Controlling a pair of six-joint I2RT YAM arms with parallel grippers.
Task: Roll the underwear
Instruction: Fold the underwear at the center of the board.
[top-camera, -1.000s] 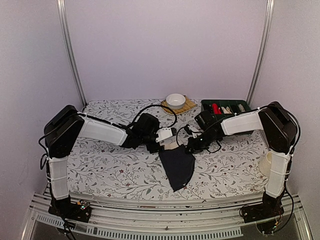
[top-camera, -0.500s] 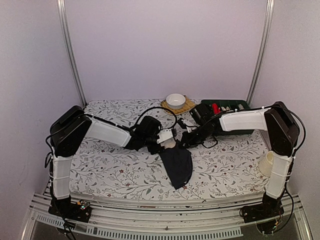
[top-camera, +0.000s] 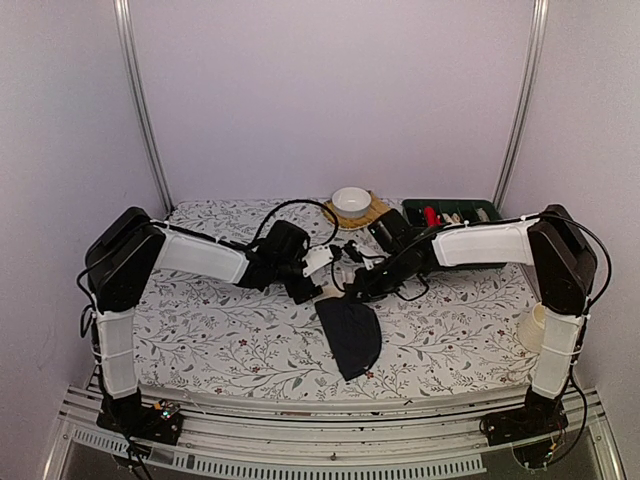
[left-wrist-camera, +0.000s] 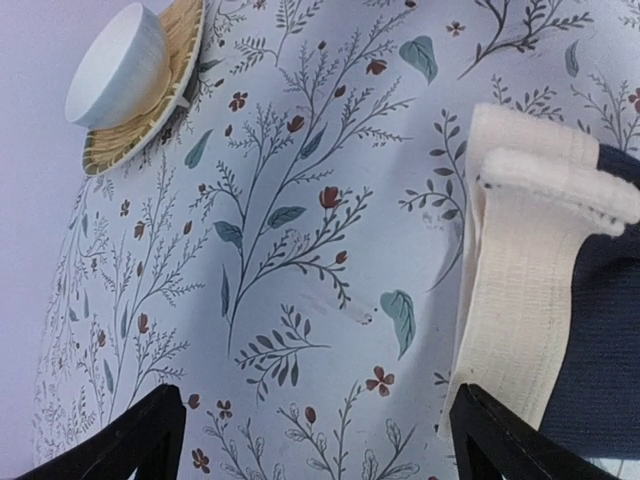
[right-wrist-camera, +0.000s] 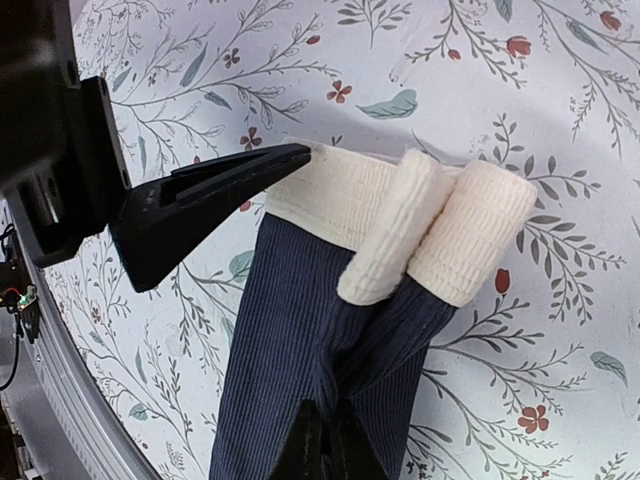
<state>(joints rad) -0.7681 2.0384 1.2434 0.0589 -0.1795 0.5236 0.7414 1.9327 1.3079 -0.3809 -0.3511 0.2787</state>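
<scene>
Pale lilac walls (top-camera: 330, 100) on three sides, with a metal post (top-camera: 140, 110) rising at each back corner. Below them, a table (top-camera: 200, 330) under a white cloth printed with grey-green sprigs and small red flowers, fronted by a ribbed metal rail (top-camera: 300, 455). Two arms reaching in from the near corners, meeting just past the middle of the table.

Low over the cloth, left gripper (left-wrist-camera: 318, 445) with black fingers (left-wrist-camera: 130, 445) spread wide, one tip right at the edge of the cream waistband (right-wrist-camera: 350, 195). Opposite it, right gripper (right-wrist-camera: 322, 440) with tips pressed together, pinching a fold of dark ribbed fabric.

Near the middle of the table, just in front of both grippers, the underwear (top-camera: 350, 335): dark navy, lying on the cloth and narrowing toward the near edge. Waistband at the end by the grippers, with one side folded over on itself.

At the far right, a green tray (top-camera: 408, 209), partly behind the right arm. Holds a red item (top-camera: 431, 215) and a few pale pieces (top-camera: 458, 217), too small to name. Left of the tray at the far edge, a round woven mat (left-wrist-camera: 150, 115) carrying a white bowl (left-wrist-camera: 118, 65), upright, plain white inside as seen from above. At the right edge, half behind the right arm, a cream cup (top-camera: 531, 328), contents hidden.
</scene>
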